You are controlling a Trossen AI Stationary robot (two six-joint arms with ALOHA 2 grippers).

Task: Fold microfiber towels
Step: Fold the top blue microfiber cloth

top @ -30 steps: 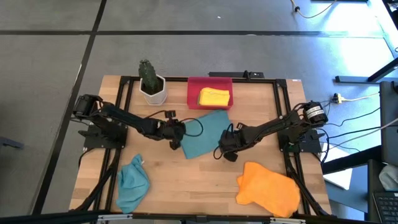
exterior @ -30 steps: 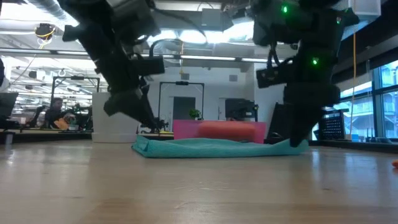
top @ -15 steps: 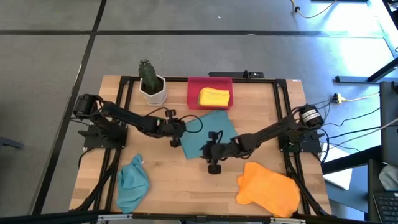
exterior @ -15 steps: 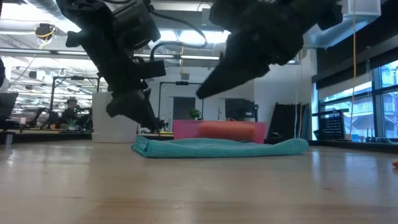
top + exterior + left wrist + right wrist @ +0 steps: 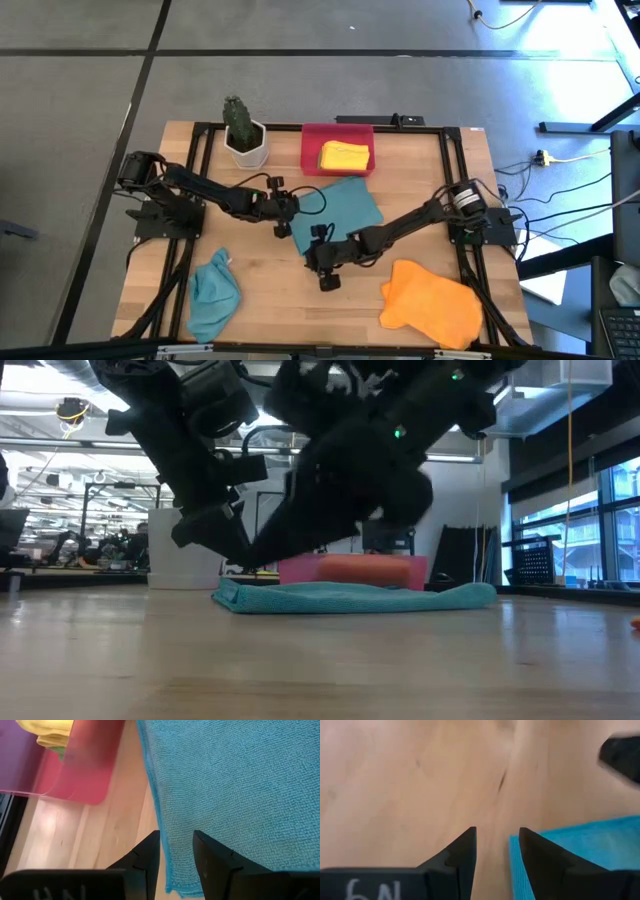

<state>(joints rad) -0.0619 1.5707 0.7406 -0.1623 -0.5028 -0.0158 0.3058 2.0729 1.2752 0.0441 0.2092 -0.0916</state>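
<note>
A flat teal-blue microfiber towel (image 5: 335,212) is shown lying mid-table beside the rigid red tray (image 5: 310,152). The left gripper (image 5: 176,851) is held part open, empty, over one hem; the right gripper (image 5: 496,851), likewise empty, is poised at a corner. A shallow pinch could miss the thin cloth. No complete writing is legible.

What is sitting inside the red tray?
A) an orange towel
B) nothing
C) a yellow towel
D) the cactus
C: in the high view a folded yellow towel lies in the red tray, while the orange towel lies out on the table and the cactus stands in its own white pot beside the tray.
</note>
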